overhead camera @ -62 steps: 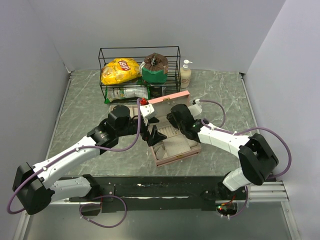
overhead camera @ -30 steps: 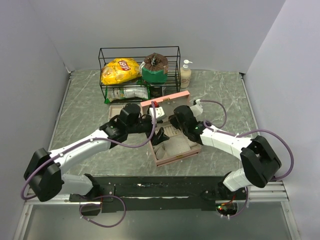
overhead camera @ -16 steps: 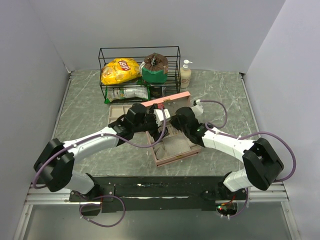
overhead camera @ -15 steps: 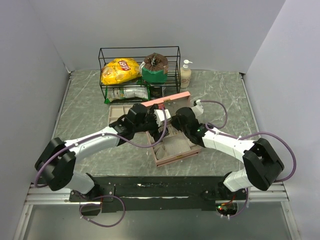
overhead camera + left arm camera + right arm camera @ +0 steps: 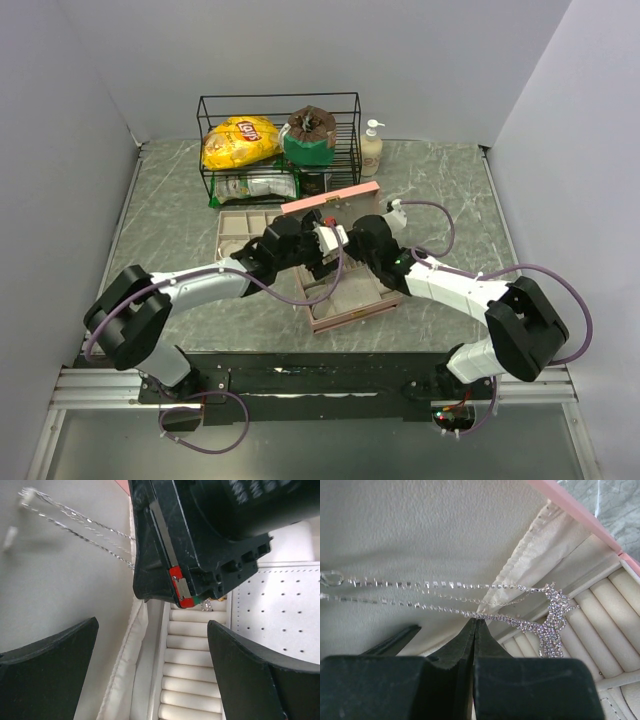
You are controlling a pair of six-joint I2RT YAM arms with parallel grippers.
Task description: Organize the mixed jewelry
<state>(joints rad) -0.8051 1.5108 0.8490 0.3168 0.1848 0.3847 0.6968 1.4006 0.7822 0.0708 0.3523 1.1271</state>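
A silver rhinestone necklace [image 5: 554, 614] hangs across the cream lining of the open pink box's lid [image 5: 330, 200]. Its chains also show in the left wrist view [image 5: 85, 526]. My right gripper [image 5: 476, 621] is shut, its tips pinching the lower chain; from above it is inside the box [image 5: 348, 240]. My left gripper [image 5: 152, 630] is open and empty. It hovers over the cream ring rolls [image 5: 195, 645] of the pink box [image 5: 350, 312], right beside the right gripper. A tiny sparkling piece [image 5: 207, 606] sits at the top of the rolls.
A beige compartment tray [image 5: 238, 226] lies left of the box. Behind stands a black wire basket [image 5: 278, 145] with a yellow chips bag [image 5: 240, 140] and a green bag [image 5: 308, 140]. A soap bottle [image 5: 372, 150] stands to its right.
My left arm has come down from above the box until its open gripper is over the ring rolls. The right gripper has stayed in the box at the lid.
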